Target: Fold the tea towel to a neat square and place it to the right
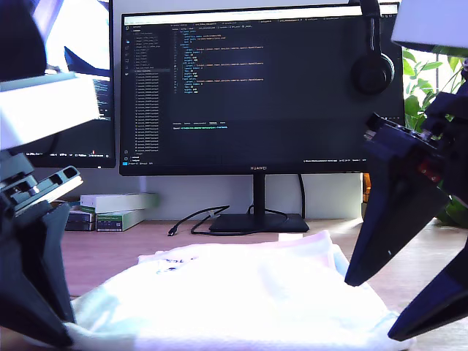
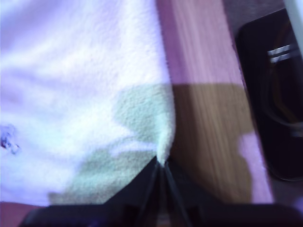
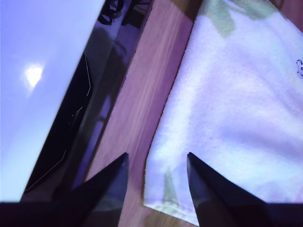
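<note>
The fluffy white terry tea towel (image 1: 241, 292) lies spread on the wooden counter (image 1: 117, 248), in front of the black monitor (image 1: 256, 88). My first claw (image 2: 162, 163) is pinched tight on the towel's edge. My second claw (image 3: 156, 163) stands apart, straddling the towel's corner just above the counter.

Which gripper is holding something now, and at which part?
My first gripper pinches the tea towel at its edge. My second gripper is open, holding nothing.
</note>
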`<state>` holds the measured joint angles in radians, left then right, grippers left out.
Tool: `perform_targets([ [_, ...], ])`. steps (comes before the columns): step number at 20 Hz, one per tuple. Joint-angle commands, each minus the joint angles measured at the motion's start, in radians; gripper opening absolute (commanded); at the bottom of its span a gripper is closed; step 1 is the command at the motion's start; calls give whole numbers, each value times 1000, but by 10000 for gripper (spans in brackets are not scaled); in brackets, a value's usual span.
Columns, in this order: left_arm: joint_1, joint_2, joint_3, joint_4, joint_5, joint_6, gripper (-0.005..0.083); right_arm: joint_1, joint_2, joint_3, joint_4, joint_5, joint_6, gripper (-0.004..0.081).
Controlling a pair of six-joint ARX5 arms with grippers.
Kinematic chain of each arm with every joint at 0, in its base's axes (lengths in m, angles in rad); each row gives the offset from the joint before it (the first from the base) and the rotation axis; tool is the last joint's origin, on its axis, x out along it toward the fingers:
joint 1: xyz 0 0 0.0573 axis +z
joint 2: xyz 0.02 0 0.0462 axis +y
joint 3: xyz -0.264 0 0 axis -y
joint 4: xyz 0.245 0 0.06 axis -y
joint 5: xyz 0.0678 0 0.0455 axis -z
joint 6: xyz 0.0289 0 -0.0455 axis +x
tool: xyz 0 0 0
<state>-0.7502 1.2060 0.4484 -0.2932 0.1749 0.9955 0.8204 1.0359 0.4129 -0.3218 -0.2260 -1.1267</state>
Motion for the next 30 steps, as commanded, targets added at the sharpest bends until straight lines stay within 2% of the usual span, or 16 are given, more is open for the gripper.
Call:
perform_targets([
  [1, 1, 11, 48, -63, 33, -22, -20, 5, -1, -12, 25, -5, 16, 353],
  [5, -10, 11, 159, -156, 145, -116, -20, 5, -1, -12, 117, -20, 177, 353],
  [9, -12, 11, 245, -172, 183, -172, -19, 6, -1, -12, 105, -45, 223, 353],
  [16, -12, 10, 361, -262, 192, -196, -19, 6, 0, -12, 68, -28, 222, 353],
  [21, -11, 10, 369, -324, 196, -212, -19, 1, 0, -13, 37, 52, 212, 352],
  [24, -11, 4, 369, -347, 218, -212, -19, 0, 4, -13, 18, 58, 207, 352],
  [27, -11, -17, 369, -358, 218, -211, -19, -20, 29, -13, 0, 100, 166, 352],
  [30, -11, -53, 369, -362, 218, -211, -19, -39, 60, -13, 2, 105, 126, 349],
])
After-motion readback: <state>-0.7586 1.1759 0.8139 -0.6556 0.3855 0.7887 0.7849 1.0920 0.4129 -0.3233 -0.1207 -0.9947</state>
